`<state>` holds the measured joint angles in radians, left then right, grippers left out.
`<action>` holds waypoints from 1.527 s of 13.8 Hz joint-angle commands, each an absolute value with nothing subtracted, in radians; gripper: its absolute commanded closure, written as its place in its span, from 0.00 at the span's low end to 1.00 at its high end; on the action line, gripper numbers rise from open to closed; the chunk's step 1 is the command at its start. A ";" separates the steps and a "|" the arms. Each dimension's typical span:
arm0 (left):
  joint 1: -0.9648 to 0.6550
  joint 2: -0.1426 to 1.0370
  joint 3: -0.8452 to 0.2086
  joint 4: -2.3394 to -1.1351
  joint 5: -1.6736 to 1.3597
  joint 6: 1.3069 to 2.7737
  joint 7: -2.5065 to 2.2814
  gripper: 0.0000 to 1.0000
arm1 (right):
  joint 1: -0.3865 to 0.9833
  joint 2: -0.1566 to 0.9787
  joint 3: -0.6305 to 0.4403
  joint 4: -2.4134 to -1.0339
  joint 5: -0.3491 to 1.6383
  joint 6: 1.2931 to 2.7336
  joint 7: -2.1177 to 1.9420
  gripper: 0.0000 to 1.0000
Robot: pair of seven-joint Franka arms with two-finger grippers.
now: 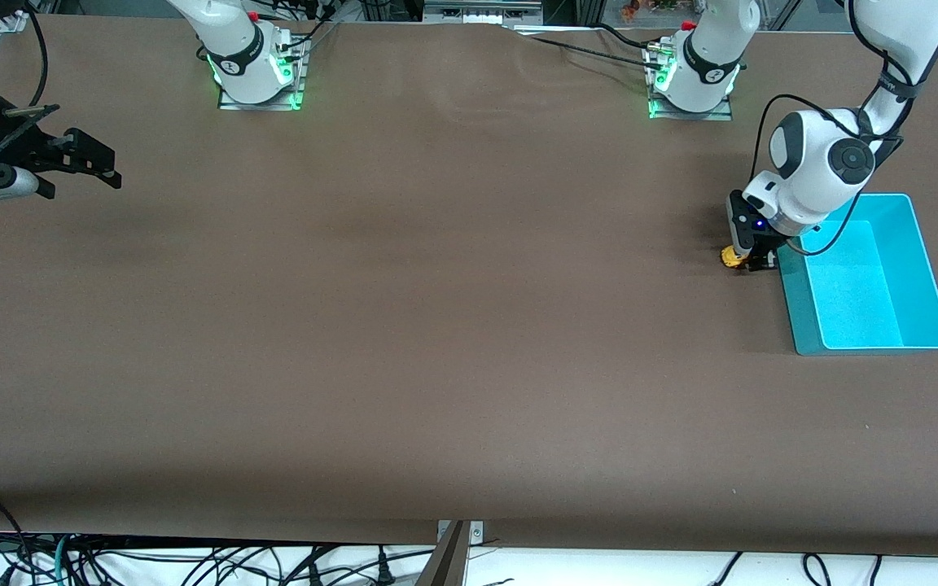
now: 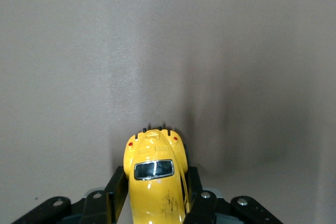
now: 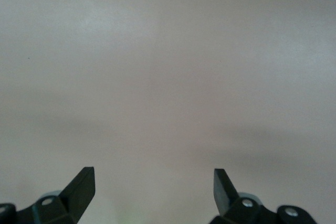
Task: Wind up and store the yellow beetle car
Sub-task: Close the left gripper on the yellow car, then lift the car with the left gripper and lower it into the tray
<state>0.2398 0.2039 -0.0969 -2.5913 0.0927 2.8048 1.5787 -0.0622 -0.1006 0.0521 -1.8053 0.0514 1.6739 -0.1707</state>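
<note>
Car: the yellow car (image 1: 731, 258) sits low at the table (image 1: 436, 325), at the left arm's end, just beside the bin's (image 1: 795, 309) wall on the side toward the right arm. In the left wrist view the car (image 2: 156, 182) shows its rounded roof, one dark window and small red lights at the end pointing away from the camera. Whether its wheels touch the table, I cannot tell.

Left gripper: the left gripper (image 1: 750, 259) is down at the table beside the bin, its fingers (image 2: 116, 192) pressed against both flanks of the car, clamped on it.

Bin: cyan, rectangular, open on top, resting on the table at the left arm's end; only its bare floor shows.

Right gripper: the right gripper (image 1: 86, 159) waits over the right arm's end of the table, well apart from car and bin. Its fingers (image 3: 81, 184) stand wide apart with only bare table between them.

Table: brown, plain surface.
</note>
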 commanded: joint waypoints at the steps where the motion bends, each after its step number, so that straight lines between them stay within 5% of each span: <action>1: 0.256 0.112 -0.115 -2.531 0.089 2.601 1.594 1.00 | -0.051 -0.110 0.040 -1.805 0.064 1.661 -0.172 0.00; 6: 0.255 0.095 -0.156 -2.275 0.000 2.203 1.595 1.00 | -0.051 -0.112 0.040 -1.805 0.064 1.661 -0.172 0.00; 10: 0.320 0.103 -0.158 -2.146 0.006 2.057 1.604 1.00 | -0.051 -0.112 0.040 -1.805 0.064 1.660 -0.170 0.00; 21: 0.584 0.359 -0.156 -1.959 0.012 2.133 2.095 1.00 | -0.049 -0.112 0.040 -1.807 0.064 1.660 -0.172 0.00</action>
<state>0.5749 0.2998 -0.1434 -2.0042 0.0163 2.0990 2.0133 -0.0601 -0.1007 0.0511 -1.8053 0.0514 1.6733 -0.1707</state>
